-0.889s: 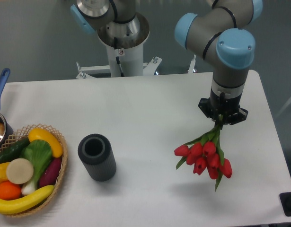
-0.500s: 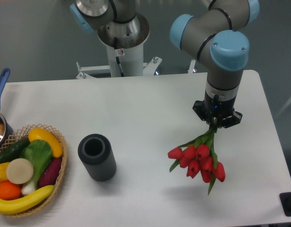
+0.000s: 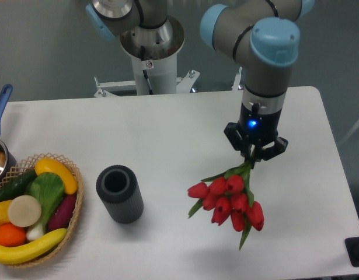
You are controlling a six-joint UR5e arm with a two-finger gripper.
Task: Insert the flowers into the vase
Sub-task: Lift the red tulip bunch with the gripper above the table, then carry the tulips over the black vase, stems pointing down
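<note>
Carried leftward toward the vase (image 3: 119, 193), still well apart from it. Clamped by the gripper (image 3: 254, 153) at the stem ends, tulip bunch (image 3: 228, 198) hanging heads-down above the table (image 3: 167, 134). Probably light, floppy, bruisable; best held at the stems.

Single fixed camera, high front view of the counter (image 3: 167, 128).
Looks down at a steep angle from the near edge toward the arm's base pedestal (image 3: 151, 52) at 12 o'clock. Mid-range framing: nearly the whole white top fits, cropped at the 9 o'clock edge, where the basket (image 3: 80, 204) and a pot are cut off. Grey floor shows beyond the far edge. No second view, so no overlap to record.
</note>
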